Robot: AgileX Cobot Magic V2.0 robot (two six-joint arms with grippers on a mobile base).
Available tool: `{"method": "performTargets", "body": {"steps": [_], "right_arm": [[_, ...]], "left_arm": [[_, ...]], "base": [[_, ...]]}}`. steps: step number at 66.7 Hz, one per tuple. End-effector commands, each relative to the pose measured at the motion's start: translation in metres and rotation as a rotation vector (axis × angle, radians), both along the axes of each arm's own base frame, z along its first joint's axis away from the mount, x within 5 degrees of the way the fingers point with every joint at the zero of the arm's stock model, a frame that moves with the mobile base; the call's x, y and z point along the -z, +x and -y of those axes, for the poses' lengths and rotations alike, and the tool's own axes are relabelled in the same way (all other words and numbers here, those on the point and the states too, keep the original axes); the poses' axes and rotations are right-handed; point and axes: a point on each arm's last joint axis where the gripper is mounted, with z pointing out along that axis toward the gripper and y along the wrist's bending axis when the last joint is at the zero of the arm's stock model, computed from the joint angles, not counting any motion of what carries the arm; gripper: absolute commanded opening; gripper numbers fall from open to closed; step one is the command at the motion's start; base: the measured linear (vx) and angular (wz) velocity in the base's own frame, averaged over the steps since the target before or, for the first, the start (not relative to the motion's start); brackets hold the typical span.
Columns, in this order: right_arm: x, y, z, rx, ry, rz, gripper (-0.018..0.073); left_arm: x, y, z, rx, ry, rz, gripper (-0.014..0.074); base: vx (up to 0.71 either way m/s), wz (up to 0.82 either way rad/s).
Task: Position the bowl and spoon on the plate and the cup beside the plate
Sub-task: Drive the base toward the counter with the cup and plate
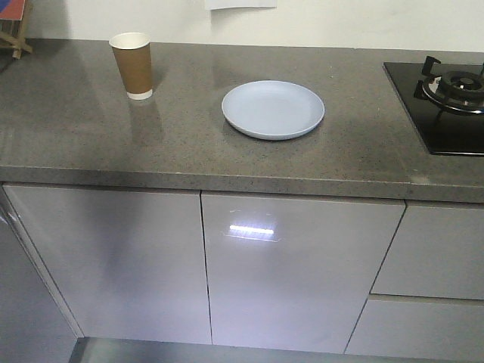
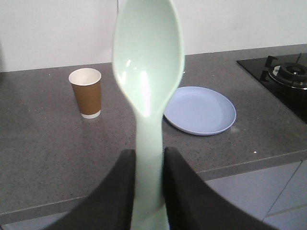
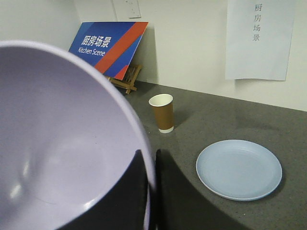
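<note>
The pale blue plate (image 1: 273, 109) lies on the grey counter (image 1: 76, 121), with the brown paper cup (image 1: 132, 66) standing upright to its left. In the left wrist view my left gripper (image 2: 148, 160) is shut on the handle of the mint-green spoon (image 2: 147, 62), which points up and away over the counter, cup (image 2: 87, 92) and plate (image 2: 200, 110). In the right wrist view my right gripper (image 3: 149, 158) is shut on the rim of the lavender bowl (image 3: 57, 143), held above the counter, short of the plate (image 3: 239, 169) and cup (image 3: 162, 112). Neither gripper shows in the front view.
A black gas hob (image 1: 446, 94) occupies the counter's right end. A blue and red kitchen sign (image 3: 108, 45) on a small wooden easel leans at the back left. A paper sheet (image 3: 259, 38) hangs on the wall. White cabinet doors (image 1: 287, 265) are below the counter edge.
</note>
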Motion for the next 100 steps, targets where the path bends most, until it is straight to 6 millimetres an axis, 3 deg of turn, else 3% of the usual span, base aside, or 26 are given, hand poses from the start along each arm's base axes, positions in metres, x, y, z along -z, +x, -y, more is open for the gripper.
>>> {"method": "performTargets", "body": {"steps": [1,100], "right_arm": [[-0.0124,-0.012,-0.0077,-0.038,0.019,0.06,-0.0006],[-0.0124,-0.012,-0.0077,-0.038,0.019,0.06,-0.0006]], "left_arm": [[-0.0145,-0.0049,0.0006,-0.001,-0.033,0.091,-0.0006],[-0.0145,-0.0049,0.0006,-0.001,-0.033,0.091,-0.0006]], "base": [[0.07,-0.03],[0.05,-0.01]]}}
